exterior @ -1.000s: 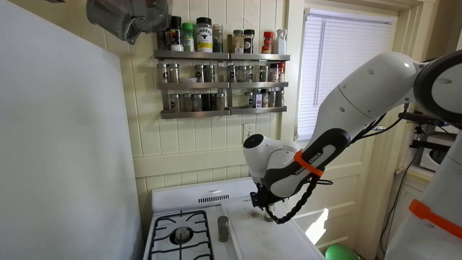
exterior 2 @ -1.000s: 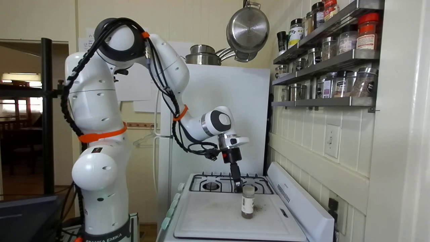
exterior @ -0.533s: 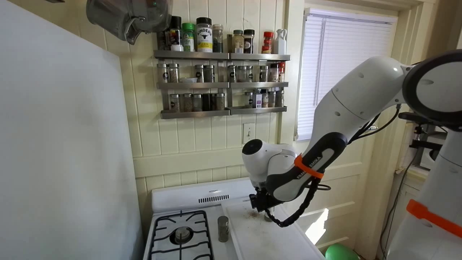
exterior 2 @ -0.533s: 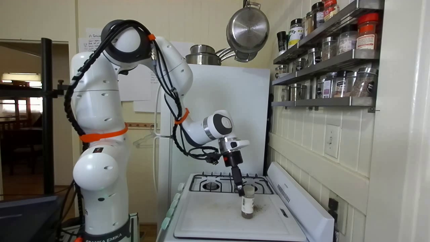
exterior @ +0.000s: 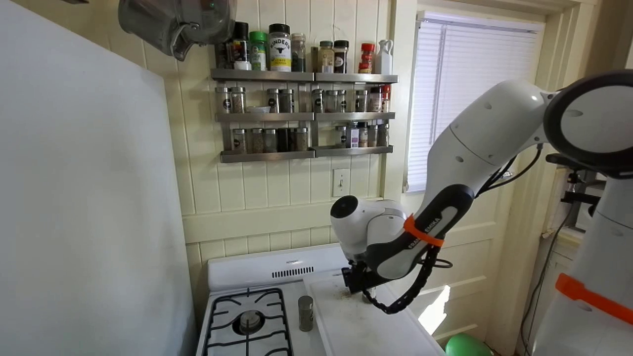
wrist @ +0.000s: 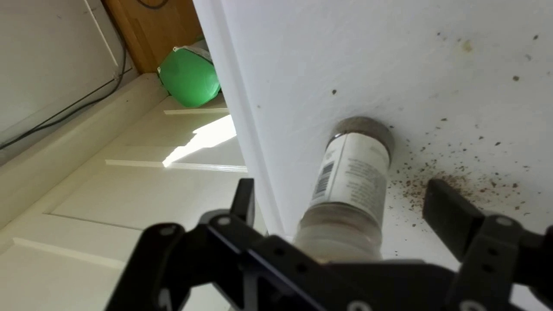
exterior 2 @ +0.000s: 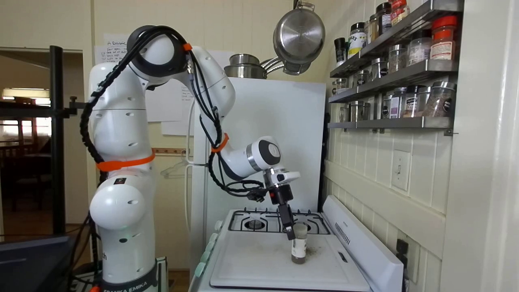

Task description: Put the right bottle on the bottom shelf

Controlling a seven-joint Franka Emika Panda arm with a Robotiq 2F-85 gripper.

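Note:
The right bottle (exterior 2: 299, 247), with a white label and a pale cap, stands upright on the white stove cover. In the wrist view this bottle (wrist: 352, 172) lies between the widely parted fingers of my gripper (wrist: 341, 201), with a gap on either side and its top cut off by the gripper's body. In an exterior view my gripper (exterior 2: 290, 236) slants down beside the bottle's upper part. Another exterior look has the bottle mostly hidden behind the gripper (exterior: 352, 284). On the wall, the bottom shelf (exterior: 267, 156) is the lowest grey metal tier and carries several jars.
A second, greyish bottle (exterior: 305, 314) stands between the burner grate (exterior: 247, 324) and the stove cover (exterior 2: 259, 267). Spilled spice (wrist: 458, 185) lies by the right bottle. The stove's raised back panel (exterior 2: 361, 239), a fridge (exterior: 89, 198) and a hanging pan (exterior 2: 299, 40) border the space.
My gripper has come down and slightly toward the right bottle, so its fingertips are now lower beside the bottle's top. Both bottles stay where they were.

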